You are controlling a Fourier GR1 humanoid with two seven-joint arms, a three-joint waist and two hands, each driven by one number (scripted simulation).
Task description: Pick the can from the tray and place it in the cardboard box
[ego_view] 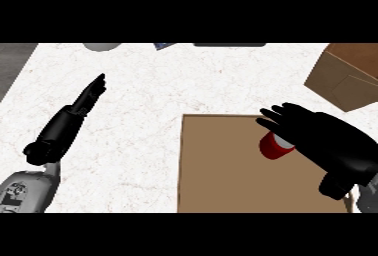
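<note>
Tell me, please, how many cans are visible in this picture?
1. The red can is on the tray, towards its right side, partly under the right robot hand. That hand may hide another one.

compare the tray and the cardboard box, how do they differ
The tray lies flat and low; the cardboard box stands taller, with side walls showing. The tray holds the red can; the box does not. Both are brown and sit on the white counter.
</note>
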